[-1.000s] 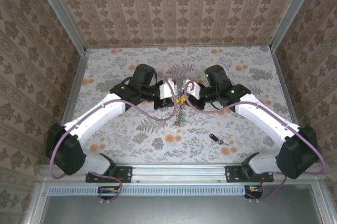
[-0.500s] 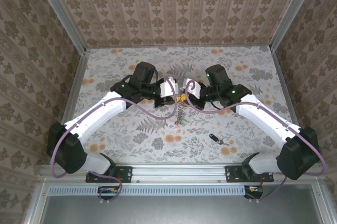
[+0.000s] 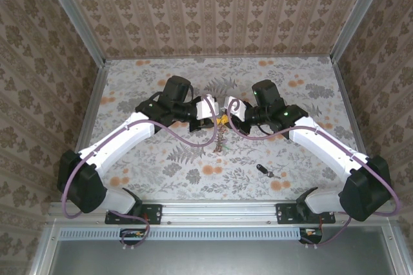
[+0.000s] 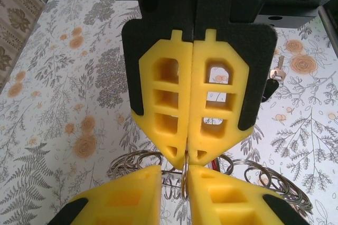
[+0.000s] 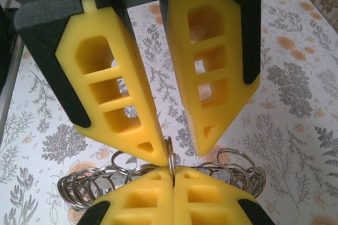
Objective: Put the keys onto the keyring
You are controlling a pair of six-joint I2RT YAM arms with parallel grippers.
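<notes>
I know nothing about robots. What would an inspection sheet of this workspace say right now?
Surface: table with a floral print.
Job's things: keyring held between the two hands, its many small loops fanned out; one black-headed key lies loose on the table on the right arm's side.
Clutter: nothing seen.
Hands: right hand shut on one loop of the keyring; left hand slightly open, that loop between its fingers.
Cables: purple cables run along both arms.
Surroundings: patterned walls on three sides; metal rail at the near edge.
</notes>
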